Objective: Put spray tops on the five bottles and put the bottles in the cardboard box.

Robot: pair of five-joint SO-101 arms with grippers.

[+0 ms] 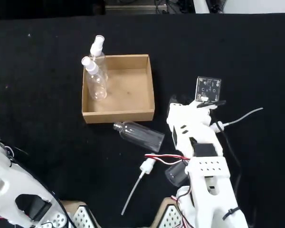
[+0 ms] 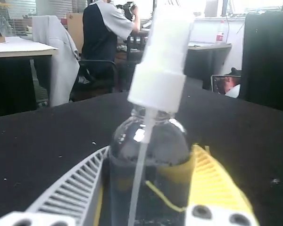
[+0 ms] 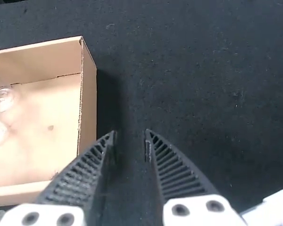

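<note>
Pincer open around clear bottle, bottle upright. Grey ribbed finger on one side, yellow finger on the other. White spray top sits on the neck, leaning slightly. Dip tube runs down inside. Black tabletop below and behind.

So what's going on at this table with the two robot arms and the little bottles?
Two robot arms are fitting spray tops to small clear bottles and packing them in a cardboard box. Two capped bottles already stand in the box. The left gripper is open around another bottle with a spray top sitting on its neck. The right gripper is nearly shut and empty above the table, beside the box. One uncapped bottle and a loose spray top lie on the table near the box.
</note>
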